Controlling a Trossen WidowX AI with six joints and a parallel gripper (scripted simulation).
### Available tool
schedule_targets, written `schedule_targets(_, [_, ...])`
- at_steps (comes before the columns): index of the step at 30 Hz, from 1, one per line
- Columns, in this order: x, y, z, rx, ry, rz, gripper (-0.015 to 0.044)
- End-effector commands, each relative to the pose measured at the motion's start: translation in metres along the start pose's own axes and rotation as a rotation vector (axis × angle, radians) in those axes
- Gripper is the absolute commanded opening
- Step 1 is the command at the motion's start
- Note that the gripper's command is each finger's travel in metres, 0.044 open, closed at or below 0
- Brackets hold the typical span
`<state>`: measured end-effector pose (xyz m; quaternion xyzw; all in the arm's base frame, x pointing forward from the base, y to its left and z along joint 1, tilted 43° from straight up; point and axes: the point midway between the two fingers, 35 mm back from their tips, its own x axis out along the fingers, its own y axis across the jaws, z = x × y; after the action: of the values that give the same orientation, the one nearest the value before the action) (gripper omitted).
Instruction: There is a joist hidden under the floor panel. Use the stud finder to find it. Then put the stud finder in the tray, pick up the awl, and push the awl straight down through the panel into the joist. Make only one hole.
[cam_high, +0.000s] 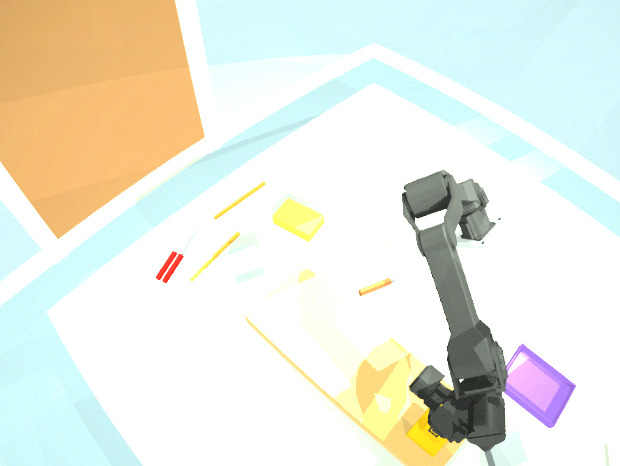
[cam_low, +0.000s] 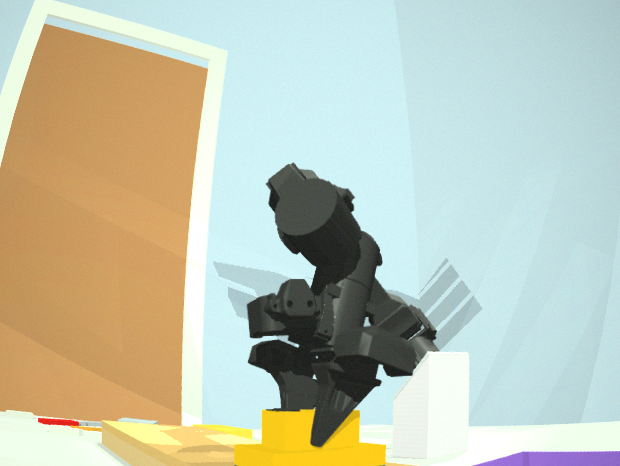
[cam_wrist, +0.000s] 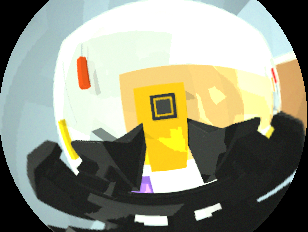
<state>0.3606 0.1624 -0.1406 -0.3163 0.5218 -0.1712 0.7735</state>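
The yellow stud finder (cam_high: 420, 436) (cam_low: 295, 456) (cam_wrist: 167, 145) is on or just above the right end of the tan floor panel (cam_high: 375, 375) (cam_low: 150, 436) (cam_wrist: 210, 80). Its square display is dark with a yellow outline in the wrist view. My gripper (cam_low: 306, 425) (cam_wrist: 162, 121) is shut on the stud finder's raised block. Whether its base touches the panel is hard to tell. The awl (cam_high: 374, 287) (cam_wrist: 83, 73), with an orange handle and pale tip, lies on the table behind the panel. The purple tray (cam_high: 562, 408) (cam_low: 566, 458) (cam_wrist: 146, 184) stands right of the arm and looks empty.
A yellow block (cam_high: 298, 218) lies behind the panel. Two thin yellow rods (cam_high: 239, 200) (cam_high: 215, 256) and two red-handled tools (cam_high: 169, 266) lie at the far left. A white block (cam_low: 448, 405) stands at right in the exterior view. The arm's forearm crosses between awl and tray.
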Motion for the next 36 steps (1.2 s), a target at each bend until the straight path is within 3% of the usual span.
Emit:
schedule_targets(1, [0.000,-0.007,-0.001,-0.002,0.003,0.000,0.0000])
schedule_targets(36, [0.001,-0.069,-0.001,-0.004,0.004,-0.003,0.0000])
